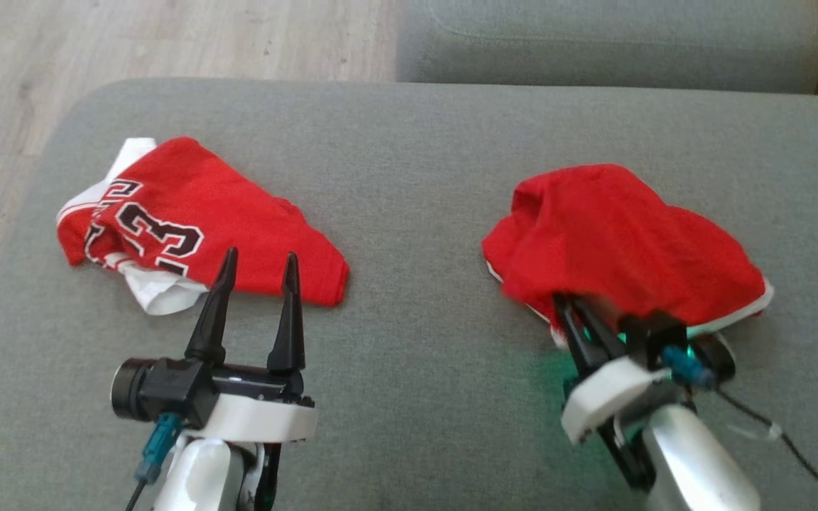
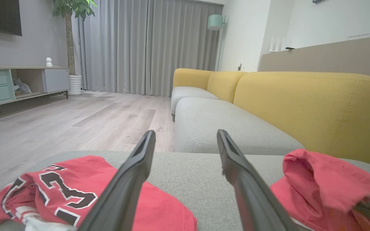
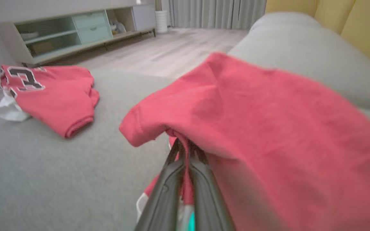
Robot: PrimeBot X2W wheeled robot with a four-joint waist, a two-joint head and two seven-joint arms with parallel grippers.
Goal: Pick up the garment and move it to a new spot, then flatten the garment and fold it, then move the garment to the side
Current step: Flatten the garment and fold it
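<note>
- Garment point(image 1: 629, 234) point(image 2: 326, 189) point(image 3: 268, 128): a plain red piece with a thin white trim along its near-right edge. It lies bunched on the right half of the grey cushion point(image 1: 416, 177), and its near edge drapes over the right arm's fingers.
- Right gripper point(image 1: 572, 312) point(image 3: 185, 146): its 2 dark fingers are pressed together, and a narrow strip of the garment's red cloth is pinched between them. In the head view the fingertips are hidden under the fabric, and a green glow falls on the cushion beside the wrist.
- Left gripper point(image 1: 260, 255) point(image 2: 185, 133): the fingers are spread wide, with nothing between them. In the head view the tips overlap the near edge of the numbered jersey point(image 1: 189, 220) point(image 2: 66, 192) point(image 3: 53, 89). I cannot tell whether they touch it.
- Numbered jersey: red with a black "23" outlined in white, and white fabric shows at its left and near edges. It lies crumpled on the left half of the same cushion, well apart from the garment, with bare grey upholstery between the 2.
- Surroundings: pale wooden floor point(image 1: 167, 35) lies beyond the cushion's left corner. A second grey seat point(image 1: 593, 42) stands behind the cushion, with a yellow sofa back point(image 2: 316, 106) to its right. Grey curtains point(image 2: 146, 45) and a low cabinet point(image 3: 75, 29) stand further off.
</note>
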